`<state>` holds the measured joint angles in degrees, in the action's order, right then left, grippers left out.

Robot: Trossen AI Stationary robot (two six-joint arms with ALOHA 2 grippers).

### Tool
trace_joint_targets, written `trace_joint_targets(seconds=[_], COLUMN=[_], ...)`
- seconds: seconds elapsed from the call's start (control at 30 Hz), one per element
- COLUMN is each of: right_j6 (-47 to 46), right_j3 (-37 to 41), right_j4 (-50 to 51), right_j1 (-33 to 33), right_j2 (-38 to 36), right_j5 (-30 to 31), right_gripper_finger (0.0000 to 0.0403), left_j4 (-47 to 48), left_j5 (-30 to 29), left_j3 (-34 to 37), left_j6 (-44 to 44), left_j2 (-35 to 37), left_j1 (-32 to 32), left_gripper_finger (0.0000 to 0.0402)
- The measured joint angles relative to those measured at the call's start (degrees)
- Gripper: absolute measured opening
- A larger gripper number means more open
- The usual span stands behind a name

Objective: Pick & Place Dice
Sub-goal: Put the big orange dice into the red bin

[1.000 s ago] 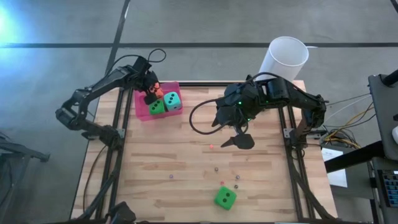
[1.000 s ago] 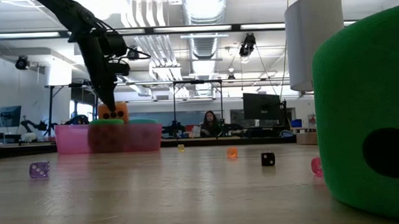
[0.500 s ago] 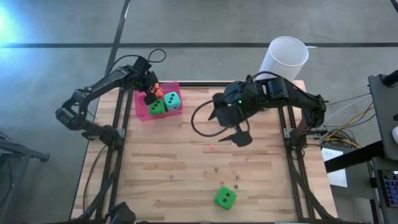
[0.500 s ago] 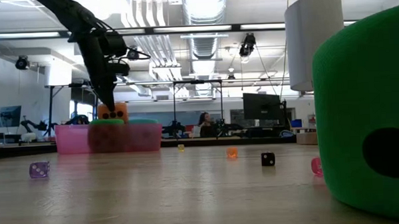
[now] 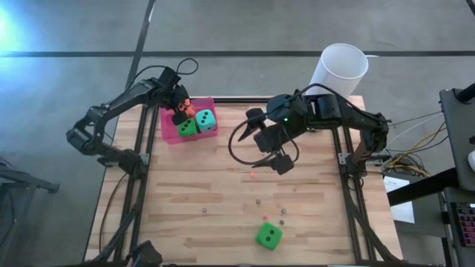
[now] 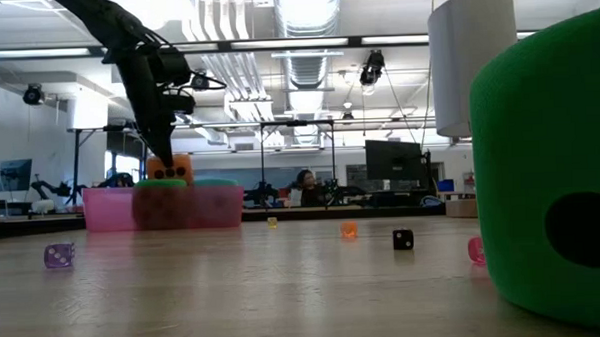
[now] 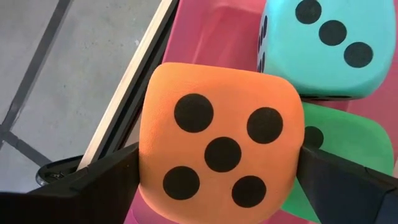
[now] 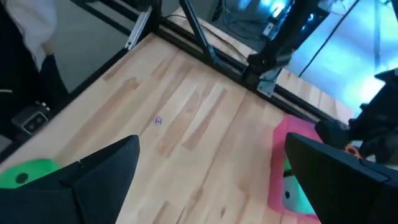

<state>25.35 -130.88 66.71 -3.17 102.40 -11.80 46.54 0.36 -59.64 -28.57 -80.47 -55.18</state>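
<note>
Right gripper (image 5: 261, 140) swung toward table centre and turned since a second ago; fingers spread wide, nothing between them. Hangs above bare wood mid-table, well apart from every die. Left arm unchanged.

Left gripper (image 5: 180, 108) parked over pink plastic tray (image 5: 166, 128) at far-left corner of light wooden slat table (image 5: 200, 178). Fingers at full spread on either side of orange soft foam die with black pips (image 7: 221, 152), five-pip face toward wrist camera. Pads look close against both flanks of die; cannot tell whether contact remains or die merely sits between them.

Orange die rests on top of stack inside tray. Just beyond it in tray: teal soft foam die (image 7: 317, 43), three-pip face visible, and bright green soft foam die (image 7: 326, 152) partly hidden below orange one. From above, teal die (image 5: 208, 119) and green die (image 5: 187, 127) sit side by side, touching, orange die (image 5: 186, 107) against tray's far wall.

Second bright green soft foam die (image 5: 269, 236) loose on table near front edge, well apart from both grippers; fills right side of low view (image 6: 551, 180).

Tiny coloured dice (image 5: 258, 200) scattered between right gripper and loose green die. White cylindrical paper cup (image 5: 340, 68) at far-right corner, behind right arm.
</note>
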Motion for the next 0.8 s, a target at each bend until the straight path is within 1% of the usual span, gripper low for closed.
trace_joint_targets(seconds=[0.17, 0.3, 0.47, 0.57, 0.73, 0.8], right_j6=[-1.1, -1.7, -4.7, -6.2, -8.1, -9.1], right_j3=[3.1, 6.2, 12.4, 16.1, 22.4, 24.8], right_j4=[-0.5, -4.1, -16.8, -22.9, -34.1, -40.0], right_j1=[3.9, 7.8, 12.1, 13.9, 15.3, 15.4], right_j2=[0.0, 0.1, 0.0, 0.1, 0.1, 0.1], right_j5=[-0.2, 0.0, -0.1, 0.0, -0.2, -0.1], right_gripper_finger=[0.0400, 0.0400, 0.0400, 0.0400, 0.0400, 0.0400], left_j4=[0.0, 0.0, 0.0, 0.0, 0.0, 0.0], left_j5=[0.4, 0.4, 1.0, 1.0, 1.0, 1.0], left_j3=[0.0, 0.0, 0.0, 0.0, 0.0, 0.0], left_j6=[-0.1, -0.2, -2.8, -3.0, -3.0, -3.0], left_j2=[0.0, 0.0, 0.0, 0.0, 0.0, 0.0], left_j1=[0.0, 0.0, 0.0, 0.0, 0.0, 0.0], left_gripper_finger=[0.0396, 0.0396, 0.0399, 0.0397, 0.0396, 0.0398])
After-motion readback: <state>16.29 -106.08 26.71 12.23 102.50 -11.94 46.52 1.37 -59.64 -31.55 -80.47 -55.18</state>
